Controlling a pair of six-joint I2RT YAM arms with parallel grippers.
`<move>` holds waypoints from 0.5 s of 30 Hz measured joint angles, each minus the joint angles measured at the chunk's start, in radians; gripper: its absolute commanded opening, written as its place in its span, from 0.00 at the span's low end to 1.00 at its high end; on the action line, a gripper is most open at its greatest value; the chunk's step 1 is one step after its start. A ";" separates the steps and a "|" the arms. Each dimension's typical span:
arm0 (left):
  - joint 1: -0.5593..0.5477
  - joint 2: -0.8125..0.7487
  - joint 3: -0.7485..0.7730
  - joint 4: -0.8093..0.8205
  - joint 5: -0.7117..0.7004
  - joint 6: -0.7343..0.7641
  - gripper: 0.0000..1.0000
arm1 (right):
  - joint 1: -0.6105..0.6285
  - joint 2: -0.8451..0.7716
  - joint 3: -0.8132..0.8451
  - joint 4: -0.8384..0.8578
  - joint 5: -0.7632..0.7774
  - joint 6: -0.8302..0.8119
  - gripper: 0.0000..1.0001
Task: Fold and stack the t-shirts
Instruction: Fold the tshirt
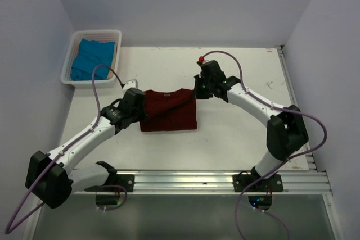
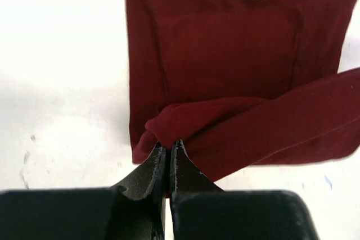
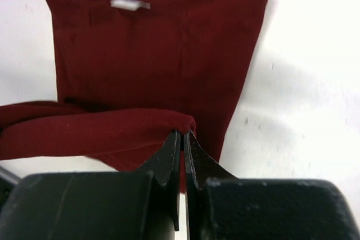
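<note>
A dark red t-shirt point(image 1: 169, 113) lies partly folded in the middle of the white table. My left gripper point(image 1: 139, 111) is shut on its left bottom corner; in the left wrist view the gripper point(image 2: 167, 145) pinches a bunched fold of the red shirt point(image 2: 225, 66). My right gripper point(image 1: 198, 89) is shut on the right bottom corner; in the right wrist view the gripper point(image 3: 183, 134) pinches the shirt point(image 3: 163, 54). Both hold the hem lifted and stretched over the shirt body. The collar label shows at the far end in both wrist views.
A white basket point(image 1: 73, 54) at the back left holds a folded blue shirt point(image 1: 91, 58). Walls close the table at the back and sides. A metal rail point(image 1: 225, 179) runs along the near edge.
</note>
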 measured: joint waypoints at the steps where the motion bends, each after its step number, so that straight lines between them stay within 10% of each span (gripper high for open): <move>1: 0.026 0.016 0.000 0.027 -0.002 0.010 0.00 | -0.010 0.030 0.032 0.008 -0.006 -0.008 0.00; 15: 0.294 0.465 0.187 0.420 0.045 0.153 0.13 | -0.077 0.495 0.653 -0.018 0.030 -0.057 0.00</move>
